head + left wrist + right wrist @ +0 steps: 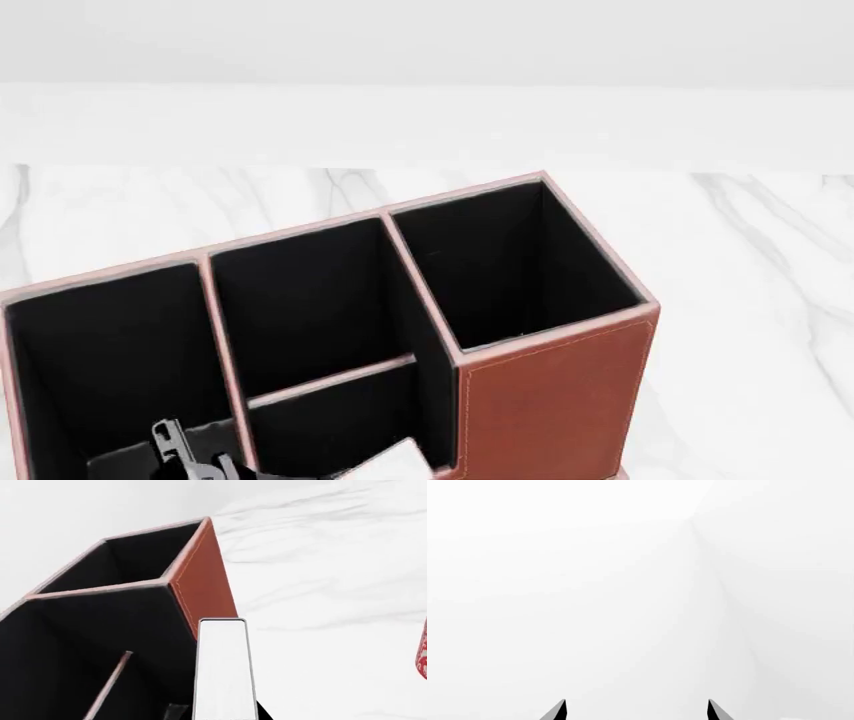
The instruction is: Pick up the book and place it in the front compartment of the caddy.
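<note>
The reddish-brown caddy (pixel 554 400) with black lining fills the head view and also shows in the left wrist view (pixel 207 575). A low thin divider (pixel 334 378) splits its middle pair of cells. The nearer cell is the front compartment (pixel 340 425). My left gripper (pixel 187 465) shows at the bottom edge of the head view and is shut on the book. The book's white page edge (pixel 223 670) is held at the caddy's front and shows in the head view (pixel 387 462) over the front compartment. My right gripper (pixel 637 712) is open and empty, facing blank white.
The tall square cell (pixel 514 260) is at the caddy's right end, and a wide cell (pixel 107 350) at its left end. A red mug (pixel 421 655) stands at the edge of the left wrist view. The caddy rests on a white marble table (pixel 761 300).
</note>
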